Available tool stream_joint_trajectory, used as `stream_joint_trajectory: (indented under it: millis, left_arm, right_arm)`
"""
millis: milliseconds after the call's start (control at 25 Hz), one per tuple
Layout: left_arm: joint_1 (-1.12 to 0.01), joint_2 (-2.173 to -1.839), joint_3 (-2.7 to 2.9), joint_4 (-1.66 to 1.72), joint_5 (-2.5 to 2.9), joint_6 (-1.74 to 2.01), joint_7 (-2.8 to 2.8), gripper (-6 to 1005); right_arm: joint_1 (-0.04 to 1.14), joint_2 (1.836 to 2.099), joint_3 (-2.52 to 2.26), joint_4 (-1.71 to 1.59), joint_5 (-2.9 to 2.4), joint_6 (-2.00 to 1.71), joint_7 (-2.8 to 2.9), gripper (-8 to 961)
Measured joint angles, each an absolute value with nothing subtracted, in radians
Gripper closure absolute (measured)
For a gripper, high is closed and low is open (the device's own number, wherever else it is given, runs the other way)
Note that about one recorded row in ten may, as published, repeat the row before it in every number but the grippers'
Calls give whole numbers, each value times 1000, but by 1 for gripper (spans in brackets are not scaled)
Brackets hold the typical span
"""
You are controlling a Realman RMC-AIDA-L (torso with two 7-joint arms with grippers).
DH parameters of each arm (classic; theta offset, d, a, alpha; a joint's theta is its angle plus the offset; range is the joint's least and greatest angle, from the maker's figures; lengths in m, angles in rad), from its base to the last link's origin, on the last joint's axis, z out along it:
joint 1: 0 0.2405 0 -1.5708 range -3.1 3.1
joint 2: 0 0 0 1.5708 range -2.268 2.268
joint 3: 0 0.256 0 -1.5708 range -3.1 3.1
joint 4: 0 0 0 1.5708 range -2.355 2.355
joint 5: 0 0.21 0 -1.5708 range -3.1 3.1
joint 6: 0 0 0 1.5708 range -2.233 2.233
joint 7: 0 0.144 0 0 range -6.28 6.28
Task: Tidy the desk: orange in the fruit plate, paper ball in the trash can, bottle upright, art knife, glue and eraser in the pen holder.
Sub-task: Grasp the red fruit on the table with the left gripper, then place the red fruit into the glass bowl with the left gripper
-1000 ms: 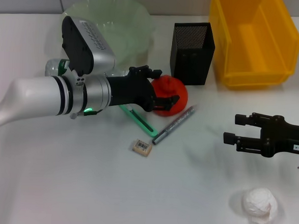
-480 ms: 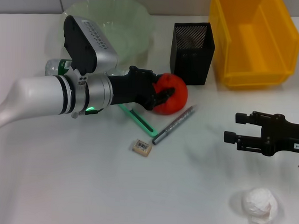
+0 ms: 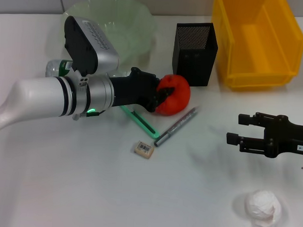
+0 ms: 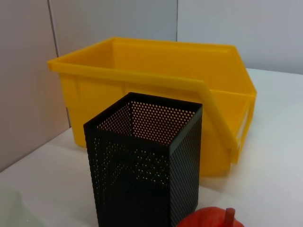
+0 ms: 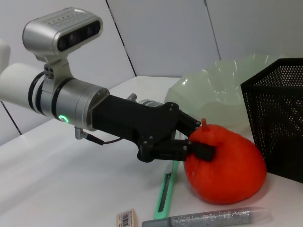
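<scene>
- The left gripper sits in the middle of the head view, its black fingers pinching the near side of the orange, which rests on the white table.
- The orange lies just in front of the black mesh pen holder, at centre top of the frame.
- The pale green fruit plate stands at upper left, behind the left arm.
- A green knife and a grey glue stick lie just below the orange; the eraser lies lower, near the centre.
- A bottle lies at the left edge, mostly hidden by the arm.
- The right gripper hovers at the right, its fingers spread and holding nothing.
- The paper ball rests at lower right.
- The yellow bin fills the upper right.
</scene>
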State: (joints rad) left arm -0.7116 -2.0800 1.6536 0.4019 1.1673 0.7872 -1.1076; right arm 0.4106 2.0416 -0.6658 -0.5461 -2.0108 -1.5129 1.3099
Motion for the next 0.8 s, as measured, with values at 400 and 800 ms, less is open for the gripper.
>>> stream_joint_trajectory:
  millis: [400,800]
  left_arm:
    - [-711,-2080,1654,410,1167,795,-1111,882]
    - [-625,-2056,1634,526,1173,974,-1166,937]
  right_arm:
    - [412,2042,-666,-546,-2011,-1507,1309,182]
    - [413,2040,-671,-546,-2011,-1504,1307,182]
